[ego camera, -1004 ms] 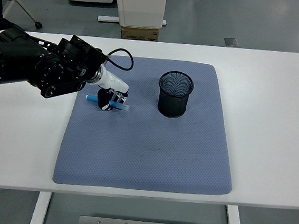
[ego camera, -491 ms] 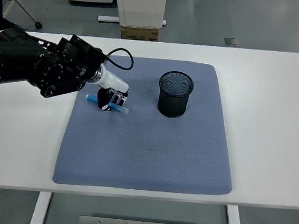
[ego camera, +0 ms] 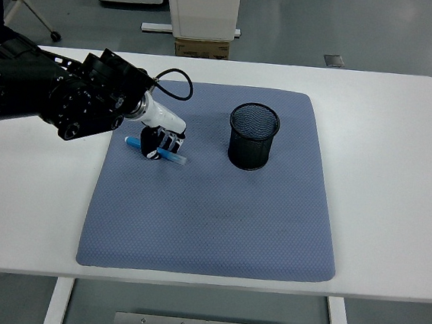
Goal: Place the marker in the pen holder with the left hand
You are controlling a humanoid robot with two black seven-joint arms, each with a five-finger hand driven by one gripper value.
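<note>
Blue marker (ego camera: 154, 151) lies low on the grey mat (ego camera: 211, 215), left hand (ego camera: 160, 141) fingers curled around its middle. A firm pinch, lift clear, then tip it upright over the mesh pen holder (ego camera: 253, 136).

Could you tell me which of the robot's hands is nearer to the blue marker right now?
The left. The left hand is right over the marker on the blue mat, fingers curled around it. The right hand is out of view.

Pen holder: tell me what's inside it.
Nothing shows inside the pen holder; only dark mesh is visible, and its bottom is too dark to see clearly. The blue marker is outside, on the mat in the left hand.
</note>
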